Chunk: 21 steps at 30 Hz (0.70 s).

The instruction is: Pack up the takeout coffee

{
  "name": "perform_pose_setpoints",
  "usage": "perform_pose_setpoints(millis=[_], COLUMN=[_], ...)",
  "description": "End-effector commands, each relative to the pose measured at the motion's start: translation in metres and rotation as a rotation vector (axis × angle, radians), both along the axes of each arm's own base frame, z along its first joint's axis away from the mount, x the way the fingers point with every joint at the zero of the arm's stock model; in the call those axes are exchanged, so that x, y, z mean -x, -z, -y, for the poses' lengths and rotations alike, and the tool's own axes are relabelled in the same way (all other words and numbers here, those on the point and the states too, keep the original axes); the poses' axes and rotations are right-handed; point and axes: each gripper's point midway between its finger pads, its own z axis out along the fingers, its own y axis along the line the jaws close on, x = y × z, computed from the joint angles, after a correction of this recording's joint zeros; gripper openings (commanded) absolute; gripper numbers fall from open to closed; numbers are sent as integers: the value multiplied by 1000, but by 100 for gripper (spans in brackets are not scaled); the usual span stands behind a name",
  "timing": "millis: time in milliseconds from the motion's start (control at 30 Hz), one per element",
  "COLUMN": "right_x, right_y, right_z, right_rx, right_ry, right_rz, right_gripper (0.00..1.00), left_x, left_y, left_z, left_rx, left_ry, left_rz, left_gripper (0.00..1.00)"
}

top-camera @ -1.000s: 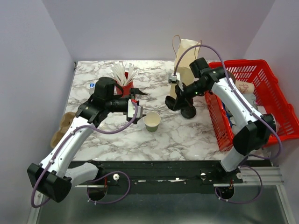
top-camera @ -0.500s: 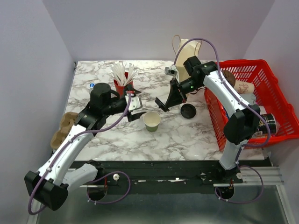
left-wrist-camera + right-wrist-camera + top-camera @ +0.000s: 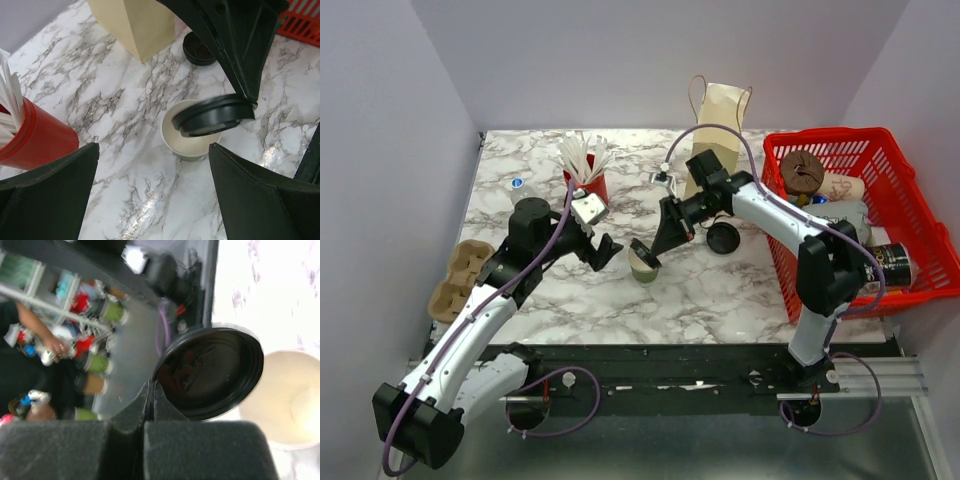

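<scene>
One thin pinch at the rim is all that carries the black lid (image 3: pixel 212 116): the right gripper (image 3: pixel 246 95) is pressed together on one edge, so the lid hangs tilted, partly over the mouth of the olive-green cup (image 3: pixel 192 144). The cup stands open and upright on the marble surface (image 3: pixel 125 190), between the two arms. Pushed down at this slant, the lid would likely seat on one side only. The push could also tip or skid the light cup, which nothing braces, or twist the lid in its narrow grip. The right arm stretches low and far to its left, wrist held nearly level above the cup. The left gripper (image 3: pixel 155 150) hovers near the cup, spread wide and holding nothing.
</scene>
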Motion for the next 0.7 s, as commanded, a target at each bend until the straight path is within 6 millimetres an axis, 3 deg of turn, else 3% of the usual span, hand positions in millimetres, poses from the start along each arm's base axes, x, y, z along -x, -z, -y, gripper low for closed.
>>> perform_pose_setpoints(millis=[0, 100, 133, 233, 433, 567, 667], right_x=[-34, -39, -46, -47, -26, -24, -22], right_y=[-29, -24, -31, -23, -15, 8, 7], right_z=[-21, -25, -28, -27, -24, -21, -21], right_rx=[-55, -11, -67, -70, -124, -88, -98], right_ry=[202, 299, 322, 364, 258, 263, 265], right_rz=[101, 20, 72, 57, 17, -60, -70], right_gripper=[1, 1, 1, 1, 1, 1, 1], left_x=[-4, -4, -3, -3, -7, -10, -11], left_y=[4, 8, 11, 13, 21, 24, 26], left_z=[-2, -2, -3, -2, 0, 1, 2], left_rx=[19, 20, 20, 35, 45, 56, 66], left_ry=[-35, -40, -41, -45, -62, -65, -69], left_rz=[-8, -19, -24, -24, -58, -62, -72], left_gripper=[98, 98, 98, 98, 98, 98, 98])
